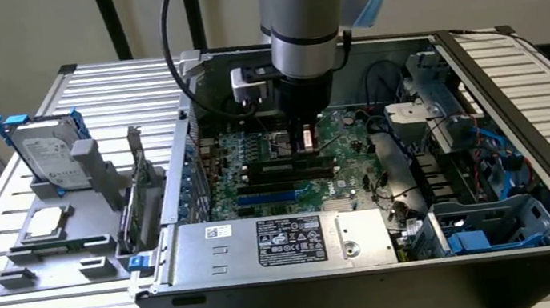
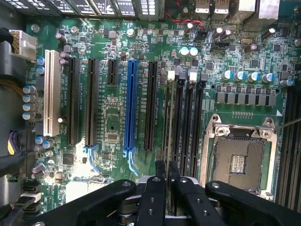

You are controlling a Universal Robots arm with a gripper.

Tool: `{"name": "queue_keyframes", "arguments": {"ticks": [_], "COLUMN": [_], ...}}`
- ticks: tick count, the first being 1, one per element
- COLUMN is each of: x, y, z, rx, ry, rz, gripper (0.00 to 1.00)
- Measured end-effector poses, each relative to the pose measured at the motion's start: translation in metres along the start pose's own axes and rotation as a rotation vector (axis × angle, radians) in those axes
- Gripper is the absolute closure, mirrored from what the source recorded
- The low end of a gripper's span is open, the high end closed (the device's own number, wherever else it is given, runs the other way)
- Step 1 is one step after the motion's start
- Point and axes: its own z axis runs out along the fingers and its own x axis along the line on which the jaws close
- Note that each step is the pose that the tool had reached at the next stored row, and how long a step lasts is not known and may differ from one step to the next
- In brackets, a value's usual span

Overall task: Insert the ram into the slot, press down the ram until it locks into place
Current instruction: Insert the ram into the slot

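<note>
Ram (image 2: 168, 123): edge-on in wrist view, clamped between the gripper (image 2: 167, 181) fingers, standing along one slot (image 2: 170, 80) of the parallel black bank; whether it's seated, can't tell. Ext. view: gripper at frame centre, just above mid-height, over motherboard (image 1: 254, 157) inside the case. Risk (est.): slight tilt or offset w/ slot means edge catches socket wall, stick slips in grip, or end clips fail to latch.
</note>
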Motion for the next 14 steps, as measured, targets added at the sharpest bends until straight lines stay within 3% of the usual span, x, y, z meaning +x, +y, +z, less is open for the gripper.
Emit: {"name": "queue_keyframes", "arguments": {"ticks": [14], "x": [-0.0001], "y": [0.0009], "z": [0.0033], "rx": [-0.0001], "ry": [0.0001], "rz": [0.0], "gripper": [0.86]}}
